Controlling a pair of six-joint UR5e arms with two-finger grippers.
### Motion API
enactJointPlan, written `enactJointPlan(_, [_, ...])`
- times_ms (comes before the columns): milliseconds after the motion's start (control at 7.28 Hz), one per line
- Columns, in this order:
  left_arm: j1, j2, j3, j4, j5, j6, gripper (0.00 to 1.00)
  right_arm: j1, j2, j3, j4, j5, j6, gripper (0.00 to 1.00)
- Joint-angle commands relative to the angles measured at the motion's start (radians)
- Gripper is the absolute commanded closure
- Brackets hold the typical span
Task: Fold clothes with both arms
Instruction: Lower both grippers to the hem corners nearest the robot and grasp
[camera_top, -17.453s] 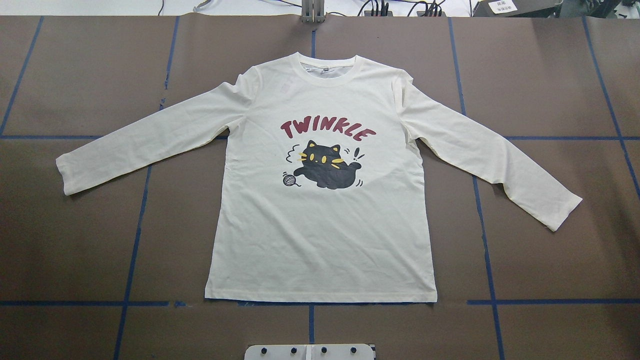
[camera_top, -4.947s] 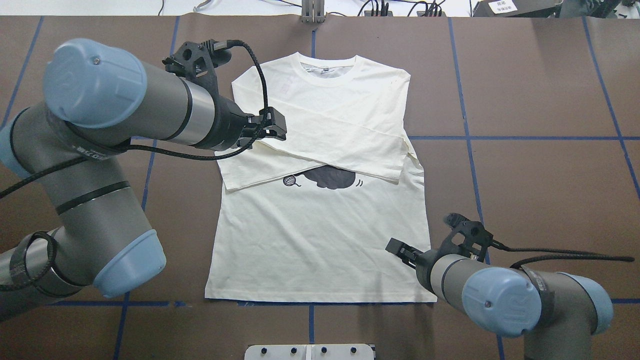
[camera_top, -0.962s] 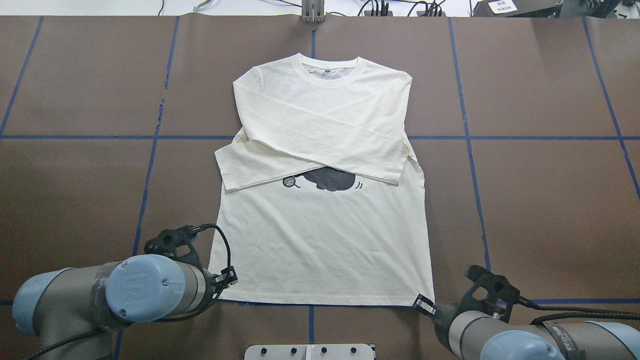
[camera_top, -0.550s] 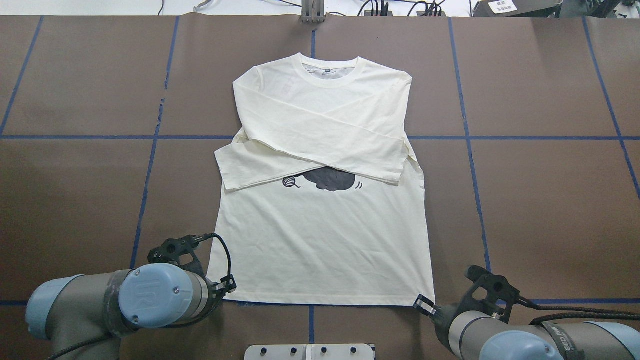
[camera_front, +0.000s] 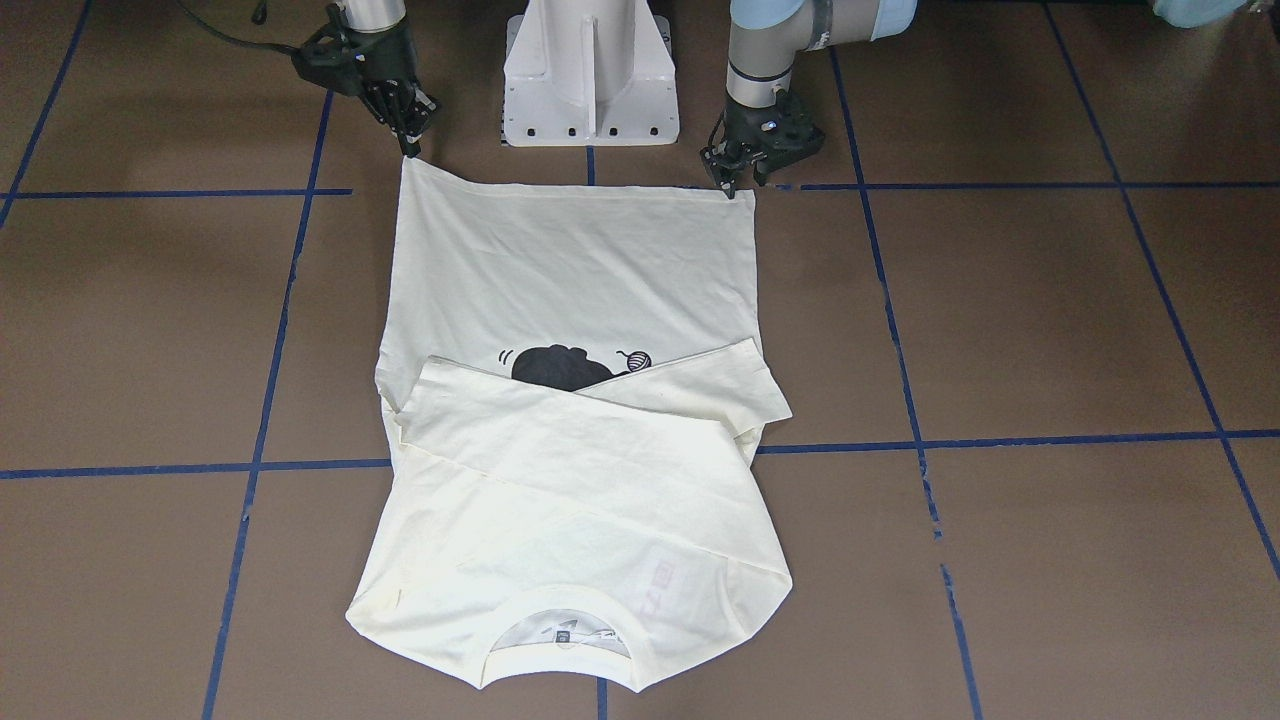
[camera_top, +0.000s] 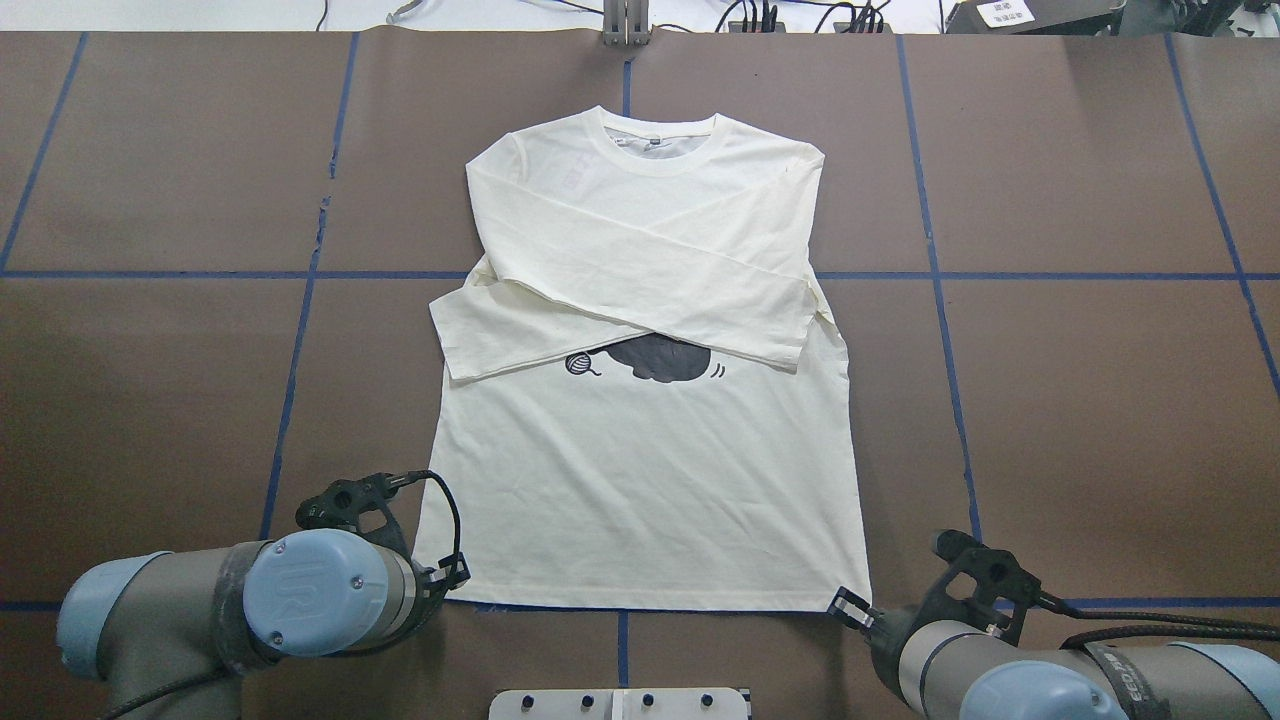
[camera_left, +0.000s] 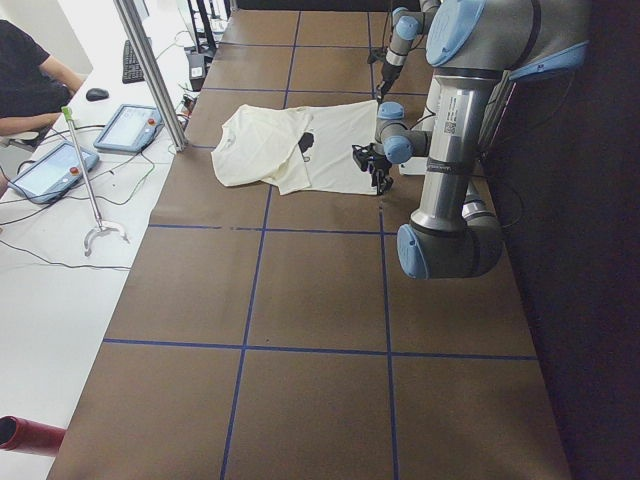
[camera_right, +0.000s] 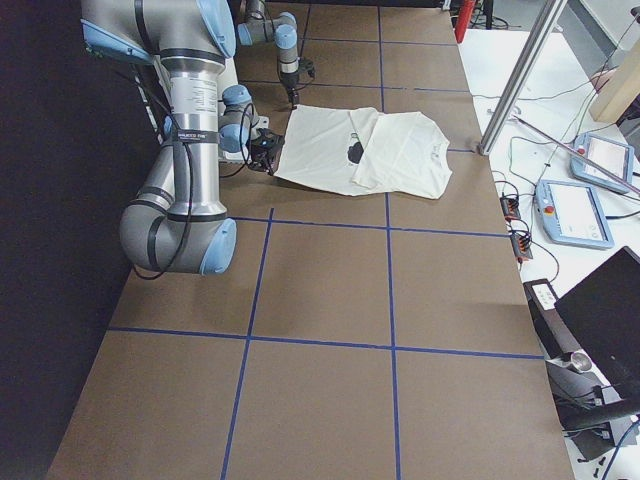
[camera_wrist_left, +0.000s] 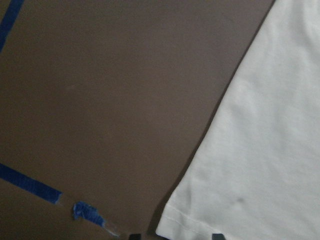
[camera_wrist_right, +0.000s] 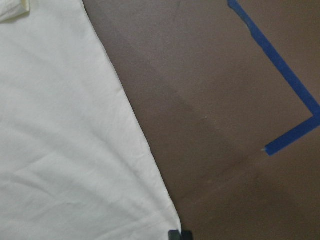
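The T-shirt (camera_top: 650, 480) lay flat on the bench (camera_top: 1100, 400), sleeves crossed. The left gripper (camera_top: 457, 576) straddled its hem corner, fingers spread; the right gripper (camera_top: 844, 603) looked pinched onto the other corner. Lifting now, one-sided, would likely skew the fold.

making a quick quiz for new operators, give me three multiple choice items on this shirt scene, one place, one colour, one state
1. Where are the left gripper and right gripper? A) at the collar B) at the hem corners of the T-shirt C) on the cuffs
2. What colour are the tape lines? A) yellow B) red C) blue
3. How do the sleeves lie? A) crossed over the chest B) spread sideways C) hanging off the table
Answers: 1 B, one gripper at each hem corner; 2 C, the grid is blue; 3 A, both overlap above the cat print.
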Motion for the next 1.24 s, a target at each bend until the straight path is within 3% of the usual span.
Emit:
enactJointPlan(0, [0.002,-0.002,0.018,-0.001,0.002,0.004,0.48,0.000,-0.001,0.002,-0.002,-0.001,0.000,1.00])
enactJointPlan(137, [0.002,-0.002,0.020,-0.001,0.002,0.004,0.55,0.000,-0.001,0.002,-0.002,-0.001,0.000,1.00])
enactJointPlan(275, [-0.001,-0.002,0.017,0.000,0.004,0.002,0.96,0.000,-0.001,0.002,-0.002,-0.001,0.000,1.00])
enactJointPlan(825, [-0.013,-0.002,-0.069,0.015,0.001,0.004,1.00,0.002,-0.001,0.006,-0.002,-0.002,0.000,1.00])
enactJointPlan(1099, [0.002,-0.011,-0.161,0.109,-0.001,-0.014,1.00,-0.008,-0.020,0.037,-0.002,-0.002,0.000,1.00])
